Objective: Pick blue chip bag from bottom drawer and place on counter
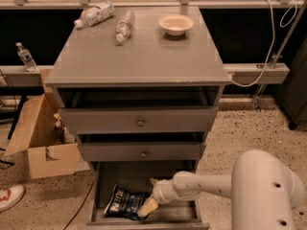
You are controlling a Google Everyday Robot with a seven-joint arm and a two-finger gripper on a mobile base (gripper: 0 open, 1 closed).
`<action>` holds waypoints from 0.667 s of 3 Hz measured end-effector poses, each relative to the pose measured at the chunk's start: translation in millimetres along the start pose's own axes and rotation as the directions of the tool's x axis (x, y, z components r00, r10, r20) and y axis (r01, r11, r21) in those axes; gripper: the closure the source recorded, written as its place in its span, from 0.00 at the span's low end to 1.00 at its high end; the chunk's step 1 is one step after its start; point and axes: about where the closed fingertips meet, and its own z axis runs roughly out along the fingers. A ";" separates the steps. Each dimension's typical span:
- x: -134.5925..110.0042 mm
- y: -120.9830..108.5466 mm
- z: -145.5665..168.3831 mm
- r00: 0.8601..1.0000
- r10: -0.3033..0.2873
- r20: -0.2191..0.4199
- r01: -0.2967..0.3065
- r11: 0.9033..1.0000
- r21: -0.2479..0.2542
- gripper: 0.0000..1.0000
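The blue chip bag (123, 202) lies crumpled on the floor of the open bottom drawer (102, 186), towards its left front. My gripper (147, 206) reaches into the drawer from the right, with its pale fingertips at the bag's right edge. My white arm (211, 185) runs from the lower right. The grey counter (144, 56) tops the cabinet above.
Two clear plastic bottles (94, 14) (123, 26) and a pale bowl (176, 24) lie on the counter's far part. Two upper drawers with round knobs (140, 123) stand partly pulled out. An open cardboard box (41, 143) sits left of the cabinet. A cable (268, 42) hangs at the right.
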 end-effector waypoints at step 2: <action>-3.8 -4.0 54.0 0.998 -0.056 0.036 0.056 0.998 -0.018 0.00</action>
